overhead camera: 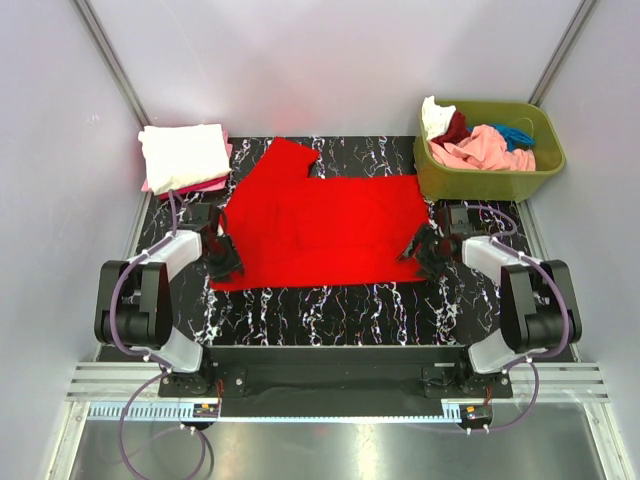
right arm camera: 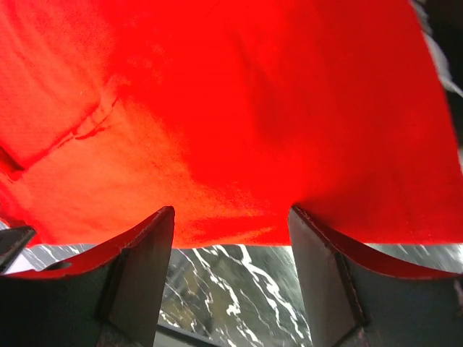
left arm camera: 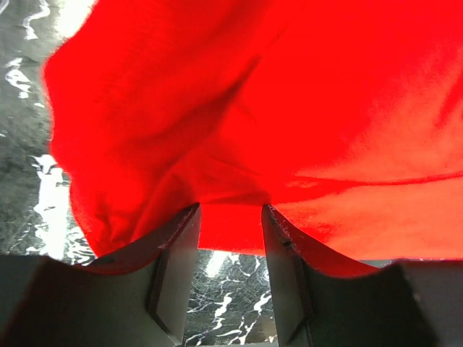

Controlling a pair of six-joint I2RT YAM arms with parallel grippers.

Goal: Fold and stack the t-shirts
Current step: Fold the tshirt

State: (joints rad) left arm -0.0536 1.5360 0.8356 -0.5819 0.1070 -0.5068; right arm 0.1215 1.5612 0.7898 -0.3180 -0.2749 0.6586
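Left wrist, left claw [left arm camera: 231, 207] parted, right claw [right arm camera: 231, 210] wider, touching red t-shirt [overhead camera: 320, 225]

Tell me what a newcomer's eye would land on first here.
The bright red t-shirt, spread across the middle of the black marbled table. The left gripper and right gripper sit open at its near corners. Next come the folded white-and-pink stack at far left and the green bin of crumpled shirts at far right.
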